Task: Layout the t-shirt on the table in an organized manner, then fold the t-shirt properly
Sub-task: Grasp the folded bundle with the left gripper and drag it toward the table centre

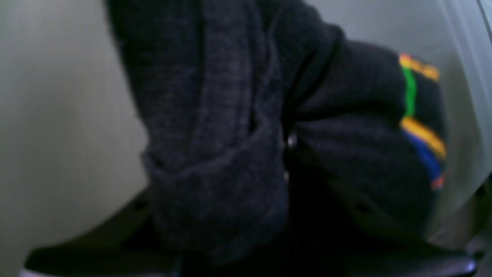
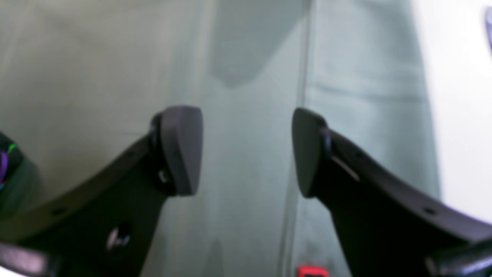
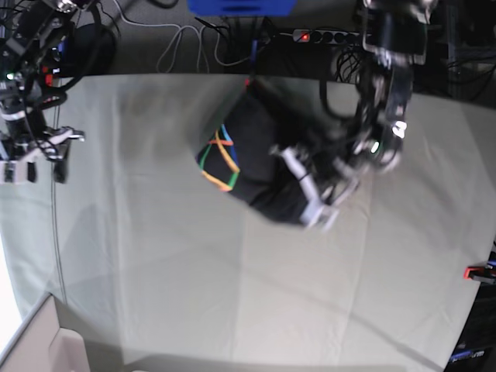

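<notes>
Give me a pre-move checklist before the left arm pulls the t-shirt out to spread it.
1. Left gripper closed on the t-shirt: ok, cloth is bunched between its jaws in the left wrist view.
2. T-shirt laid flat: not ok, it sits crumpled in a heap.
3. Print visible: ok, coloured lines face up.
4. Right gripper free: ok, open, nothing between its pads, off at the table's side.
5. Room on the table to spread: ok, bare cloth all around.
6. Which part of the shirt is gripped: cannot tell.
</notes>
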### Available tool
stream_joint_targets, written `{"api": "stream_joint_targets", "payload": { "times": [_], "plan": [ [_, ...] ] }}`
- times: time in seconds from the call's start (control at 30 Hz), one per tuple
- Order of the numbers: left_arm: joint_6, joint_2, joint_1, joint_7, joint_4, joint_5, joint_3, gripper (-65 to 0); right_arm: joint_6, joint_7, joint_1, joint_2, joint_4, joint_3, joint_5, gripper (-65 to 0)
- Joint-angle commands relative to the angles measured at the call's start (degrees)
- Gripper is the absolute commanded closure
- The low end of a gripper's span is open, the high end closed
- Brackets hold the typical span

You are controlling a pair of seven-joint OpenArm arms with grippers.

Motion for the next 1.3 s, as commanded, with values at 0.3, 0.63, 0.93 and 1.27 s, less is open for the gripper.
{"api": "stream_joint_targets", "payload": {
  "times": [0.3, 0.63, 0.93, 1.27],
  "plan": [
    [-0.7, -1.08, -26.58, -1.7, -14.46, -1.26, 32.66, 0.0, 0.17, 1.21, -0.93, 0.09, 1.08, 10.58, 1.02, -37.5],
    [-0.43, 4.63, -35.28, -9.97, -28.7, -0.47, 49.37, -0.2, 0.17, 1.21, -3.92, -1.93, 1.08, 15.24, 1.11, -37.4],
    [-0.26, 5.42, -34.84, -9.44, -28.44, 8.49, 47.69, -27.9, 0.17, 1.21, -4.62, -3.07, 1.17, 15.24, 1.11, -37.4],
    [-0.26, 2.52, -33.61, -2.58, -13.76, 8.84, 35.65, -39.2, 0.17, 1.21, -4.8, -3.95, 2.93, 15.24, 1.11, -37.4]
  ]
}}
